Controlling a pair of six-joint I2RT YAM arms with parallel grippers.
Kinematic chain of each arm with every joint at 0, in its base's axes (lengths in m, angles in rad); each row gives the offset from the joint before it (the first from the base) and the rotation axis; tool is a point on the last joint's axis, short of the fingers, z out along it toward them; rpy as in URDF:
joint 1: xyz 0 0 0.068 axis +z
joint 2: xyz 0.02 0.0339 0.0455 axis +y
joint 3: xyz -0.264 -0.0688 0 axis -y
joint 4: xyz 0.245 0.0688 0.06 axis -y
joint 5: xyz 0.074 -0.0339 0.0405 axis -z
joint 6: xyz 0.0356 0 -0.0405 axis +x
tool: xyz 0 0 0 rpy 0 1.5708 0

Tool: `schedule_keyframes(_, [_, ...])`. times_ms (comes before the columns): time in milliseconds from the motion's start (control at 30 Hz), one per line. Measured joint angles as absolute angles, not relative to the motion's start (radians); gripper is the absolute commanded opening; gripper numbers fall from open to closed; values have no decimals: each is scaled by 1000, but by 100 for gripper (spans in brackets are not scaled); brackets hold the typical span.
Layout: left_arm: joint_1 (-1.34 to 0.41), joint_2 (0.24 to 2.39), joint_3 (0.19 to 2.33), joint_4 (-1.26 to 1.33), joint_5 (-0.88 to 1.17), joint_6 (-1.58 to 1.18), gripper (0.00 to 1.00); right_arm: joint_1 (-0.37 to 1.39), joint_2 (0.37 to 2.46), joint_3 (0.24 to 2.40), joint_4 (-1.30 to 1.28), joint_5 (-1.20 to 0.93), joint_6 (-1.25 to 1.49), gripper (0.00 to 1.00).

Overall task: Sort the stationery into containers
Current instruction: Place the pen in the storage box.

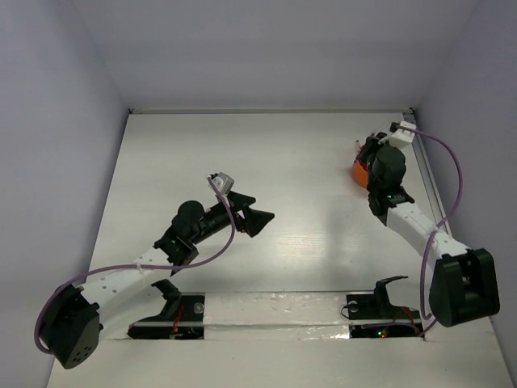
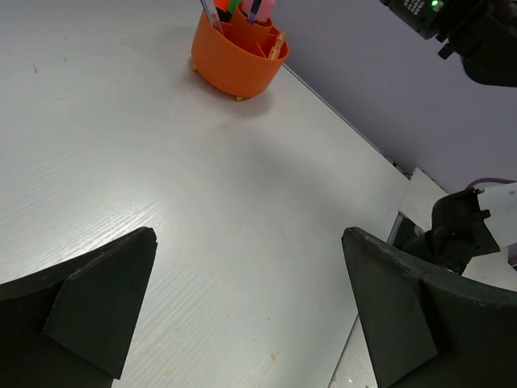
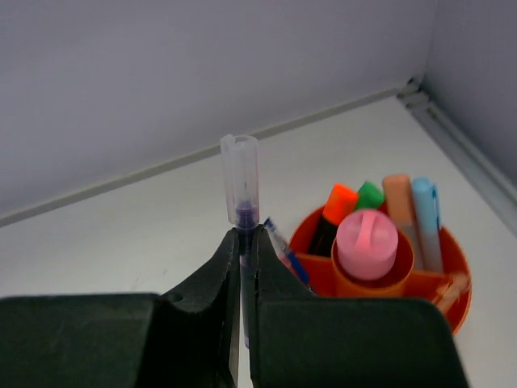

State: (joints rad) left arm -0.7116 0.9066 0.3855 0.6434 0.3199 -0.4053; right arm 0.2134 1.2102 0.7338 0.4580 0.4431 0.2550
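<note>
Markers point(image 3: 340, 202) in holder point(image 2: 230, 69), far right

No lettering, label, brand, number or sign could be read anywhere, neither on the orange holder point(image 2: 234, 69), the markers point(image 3: 341, 202) standing in it, nor the clear-capped pen point(image 3: 241, 174).

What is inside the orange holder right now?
An orange-capped marker, green-capped marker, peach highlighter, light-blue highlighter, pink-topped item and thin blue pen. The wall of the holder hides their lower ends.
</note>
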Motion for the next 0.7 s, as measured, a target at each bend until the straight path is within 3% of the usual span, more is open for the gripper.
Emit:
schedule_keyframes(367, [-712,866,385,635,278,-401,99,213,1466,769,688,459,-140,0])
schedule_keyframes(700, [-712,870,383,636,279,-401,99,213,1551,778,735,457,-253,0])
